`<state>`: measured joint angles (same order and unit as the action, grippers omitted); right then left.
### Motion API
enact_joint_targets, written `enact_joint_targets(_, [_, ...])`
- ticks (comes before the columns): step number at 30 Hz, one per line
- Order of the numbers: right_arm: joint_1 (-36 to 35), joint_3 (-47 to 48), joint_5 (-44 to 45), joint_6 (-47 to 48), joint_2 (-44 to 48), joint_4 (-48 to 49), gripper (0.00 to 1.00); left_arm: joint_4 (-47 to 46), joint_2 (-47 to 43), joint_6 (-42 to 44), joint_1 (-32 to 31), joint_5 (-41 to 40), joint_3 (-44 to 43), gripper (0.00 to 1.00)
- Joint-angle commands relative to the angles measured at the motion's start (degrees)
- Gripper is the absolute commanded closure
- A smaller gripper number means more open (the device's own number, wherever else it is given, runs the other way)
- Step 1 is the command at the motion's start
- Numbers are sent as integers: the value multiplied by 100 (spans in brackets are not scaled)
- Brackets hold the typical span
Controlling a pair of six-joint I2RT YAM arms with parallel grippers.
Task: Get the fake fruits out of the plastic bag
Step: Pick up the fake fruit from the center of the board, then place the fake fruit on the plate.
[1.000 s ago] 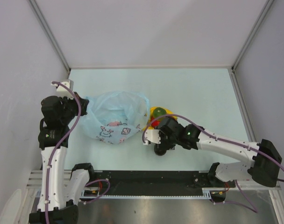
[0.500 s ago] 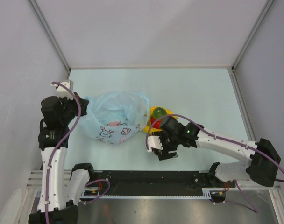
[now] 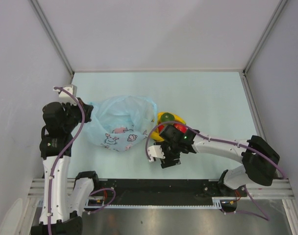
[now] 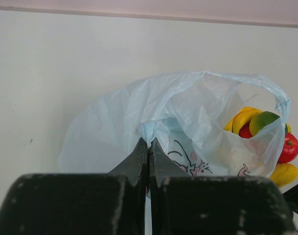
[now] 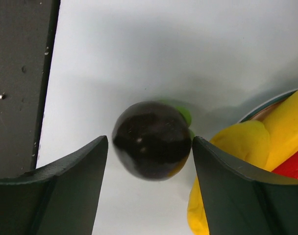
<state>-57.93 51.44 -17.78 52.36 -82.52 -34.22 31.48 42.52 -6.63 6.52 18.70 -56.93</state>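
Dark purple-black plastic fruit (image 5: 150, 137) between the right gripper (image 5: 149, 147)'s fingers.
Curved yellow plastic banana (image 5: 222, 147) just beside; light-blue plastic bag (image 4: 114, 122) in left gripper (image 4: 149, 145).

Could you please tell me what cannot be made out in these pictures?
- Dark fruit: blurred in the right wrist view and hidden under the right gripper from above; resting or airborne, unclear.
- Bag bottom: its own folds hide it, so any fruit inside is unseen.
- Fruit pile: partly covered by the right arm from above, cut by the edge in the right wrist view; count unclear.
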Motion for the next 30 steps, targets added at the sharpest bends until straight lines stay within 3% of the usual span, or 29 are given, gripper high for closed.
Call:
enact_joint_targets(1, [-51, 147, -50, 3, -203, 371, 31, -55, -51, -84, 51, 108, 41, 100])
enact_joint_targets(2, [-52, 147, -50, -6, -229, 372, 45, -63, -42, -84, 51, 116, 41, 100])
enact_joint_targets(3, [-52, 147, -59, -15, -229, 372, 51, -46, -34, -84, 42, 125, 33, 100])
enact_joint_targets(8, [27, 313, -41, -129, 200, 215, 68, -37, 19, -57, 42, 152, -20, 100])
enact_joint_targets(17, [405, 1403, 108, -639, 1089, -709, 68, -230, 186, -119, 42, 266, -38, 100])
enact_joint_targets(22, [1273, 1430, 205, -832, 835, -665, 68, -310, 248, -198, 51, 292, -64, 100])
enact_joint_targets(30, [1539, 1430, 179, -797, 536, -437, 67, -195, 318, -92, 42, 231, -152, 100])
